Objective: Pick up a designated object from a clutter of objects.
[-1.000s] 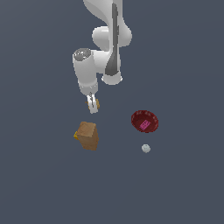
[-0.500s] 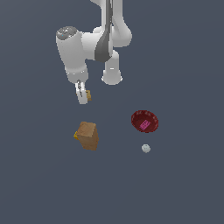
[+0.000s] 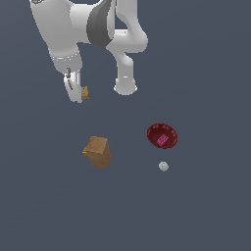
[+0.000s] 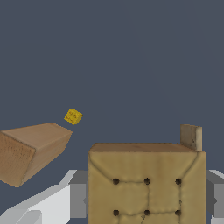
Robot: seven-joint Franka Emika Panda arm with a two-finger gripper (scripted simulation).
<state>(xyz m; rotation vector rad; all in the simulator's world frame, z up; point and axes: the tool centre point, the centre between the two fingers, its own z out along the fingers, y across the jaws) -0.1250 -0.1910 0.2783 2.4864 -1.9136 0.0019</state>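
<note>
My gripper point(image 3: 78, 94) is shut on the tiny tan dotted cube point(image 3: 85, 93) and holds it high above the floor, at the exterior view's upper left. In the wrist view the cube point(image 4: 146, 183) fills the space between the grey fingers point(image 4: 78, 199), its dark dots facing the camera. The larger brown box point(image 3: 98, 152) lies on the floor below the gripper; it also shows in the wrist view point(image 4: 30, 151). The dark red bowl point(image 3: 156, 132) holds a pink piece point(image 3: 162, 140). The small white ball point(image 3: 163, 166) lies in front of the bowl.
The arm's white base point(image 3: 125, 86) stands behind the objects. A small yellow bit point(image 4: 72, 116) shows in the wrist view beyond the brown box. The floor is a flat dark grey surface point(image 3: 206, 206).
The gripper has risen and moved toward the exterior view's left, carrying the tan cube with it. The box, bowl and ball have not moved.
</note>
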